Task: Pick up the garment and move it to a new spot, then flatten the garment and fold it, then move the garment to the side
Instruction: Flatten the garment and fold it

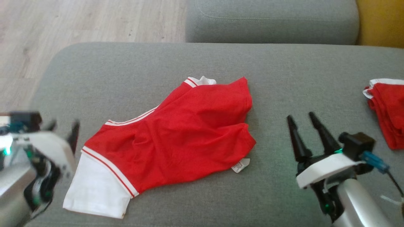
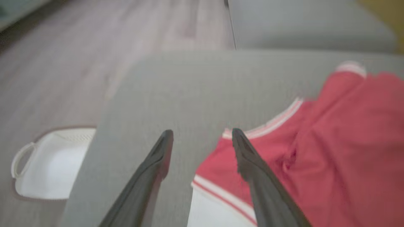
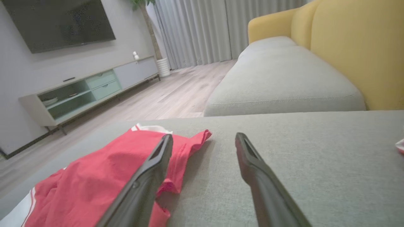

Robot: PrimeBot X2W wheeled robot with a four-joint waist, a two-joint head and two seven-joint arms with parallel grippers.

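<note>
Jersey (image 1: 176,135) lies rumpled on the grey cushion (image 1: 284,69), its white sleeve nearest the left gripper (image 1: 63,127), whose fingers are spread and empty. The right gripper (image 1: 301,118), likewise spread, hovers near the hem.

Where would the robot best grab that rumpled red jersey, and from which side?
Probably the jersey's hem corner by the white label, approached from the right: it lies flat at the edge, nearest the open right gripper. The left gripper could take the white sleeve.
</note>
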